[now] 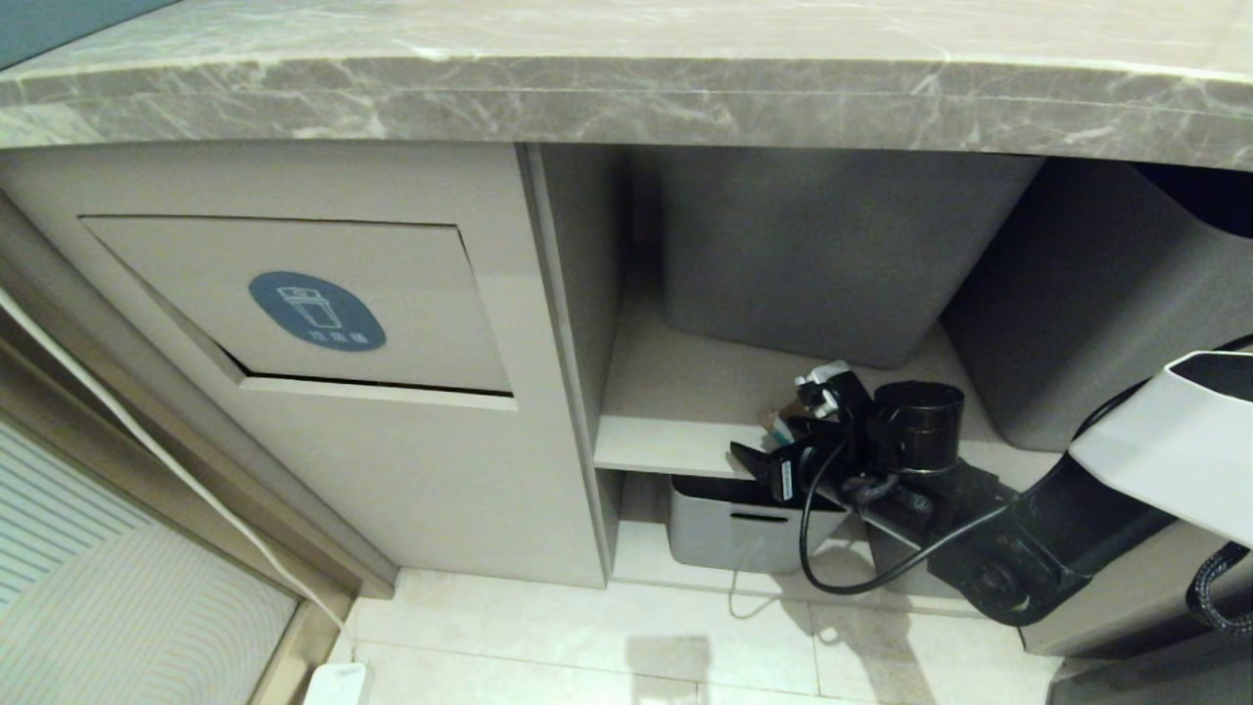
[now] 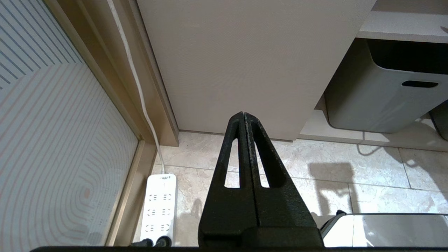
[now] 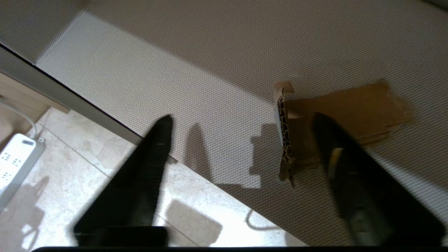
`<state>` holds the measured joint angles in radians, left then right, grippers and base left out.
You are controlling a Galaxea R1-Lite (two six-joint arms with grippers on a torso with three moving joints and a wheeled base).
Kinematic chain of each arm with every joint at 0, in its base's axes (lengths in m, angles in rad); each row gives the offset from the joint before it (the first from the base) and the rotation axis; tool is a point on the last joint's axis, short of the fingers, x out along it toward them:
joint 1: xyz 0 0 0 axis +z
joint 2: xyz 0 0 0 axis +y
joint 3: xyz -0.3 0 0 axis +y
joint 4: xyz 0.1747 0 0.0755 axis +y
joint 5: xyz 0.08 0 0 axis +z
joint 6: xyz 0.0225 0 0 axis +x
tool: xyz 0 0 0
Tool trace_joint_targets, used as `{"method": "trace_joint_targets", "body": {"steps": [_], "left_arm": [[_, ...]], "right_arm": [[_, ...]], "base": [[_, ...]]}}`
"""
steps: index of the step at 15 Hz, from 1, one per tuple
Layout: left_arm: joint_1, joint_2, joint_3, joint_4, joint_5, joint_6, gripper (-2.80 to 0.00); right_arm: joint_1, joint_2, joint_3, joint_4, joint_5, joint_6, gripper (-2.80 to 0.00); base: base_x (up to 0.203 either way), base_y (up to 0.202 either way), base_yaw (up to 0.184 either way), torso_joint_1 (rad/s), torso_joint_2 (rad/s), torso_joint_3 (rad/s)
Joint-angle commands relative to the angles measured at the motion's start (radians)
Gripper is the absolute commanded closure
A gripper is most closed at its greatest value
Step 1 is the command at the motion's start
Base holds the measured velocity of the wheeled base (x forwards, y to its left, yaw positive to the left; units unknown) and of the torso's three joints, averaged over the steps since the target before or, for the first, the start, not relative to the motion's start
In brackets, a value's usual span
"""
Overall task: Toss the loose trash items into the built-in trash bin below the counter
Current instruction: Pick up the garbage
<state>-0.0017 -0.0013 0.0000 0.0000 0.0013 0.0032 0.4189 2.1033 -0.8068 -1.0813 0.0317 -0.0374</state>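
Beige shelf [image 3: 196, 80] lying under the counter [image 1: 626, 98], right gripper [image 3: 241, 129] hovering with jaws spread wide around a cardboard scrap [image 3: 353, 108], left gripper [image 2: 244, 117] hanging pressed closed, bin flap [image 1: 294, 304] sitting farther left.

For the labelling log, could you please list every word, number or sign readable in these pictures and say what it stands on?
Blue oval sticker on the bin's swing flap: a bin icon; the small characters under it are too blurred to read.
Power strip on the floor: a small mark at its top end, too small to read.
No other text legible.
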Motion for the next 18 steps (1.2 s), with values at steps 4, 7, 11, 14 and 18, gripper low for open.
{"method": "trace_joint_targets", "body": {"steps": [4, 7, 11, 14, 18], "left_arm": [[0.000, -0.002, 0.000, 0.000, 0.000, 0.000, 0.00], [0.000, -0.002, 0.000, 0.000, 0.000, 0.000, 0.00], [0.000, -0.002, 0.000, 0.000, 0.000, 0.000, 0.00], [0.000, -0.002, 0.000, 0.000, 0.000, 0.000, 0.00], [0.000, -0.002, 0.000, 0.000, 0.000, 0.000, 0.00]], "right_arm": [[0.037, 0.029, -0.024, -0.008, -0.001, 0.030, 0.00], [0.066, 0.044, -0.043, -0.009, -0.041, 0.059, 0.00], [0.066, 0.014, -0.038, -0.009, -0.088, 0.089, 0.00], [0.064, -0.055, 0.014, -0.009, -0.088, 0.103, 0.00], [0.105, -0.158, 0.131, -0.069, -0.047, 0.141, 0.00]], "base": [[0.000, 0.000, 0.000, 0.000, 0.00, 0.000], [0.000, 0.000, 0.000, 0.000, 0.00, 0.000], [0.000, 0.000, 0.000, 0.000, 0.00, 0.000], [0.000, 0.000, 0.000, 0.000, 0.00, 0.000], [0.000, 0.000, 0.000, 0.000, 0.00, 0.000]]}}
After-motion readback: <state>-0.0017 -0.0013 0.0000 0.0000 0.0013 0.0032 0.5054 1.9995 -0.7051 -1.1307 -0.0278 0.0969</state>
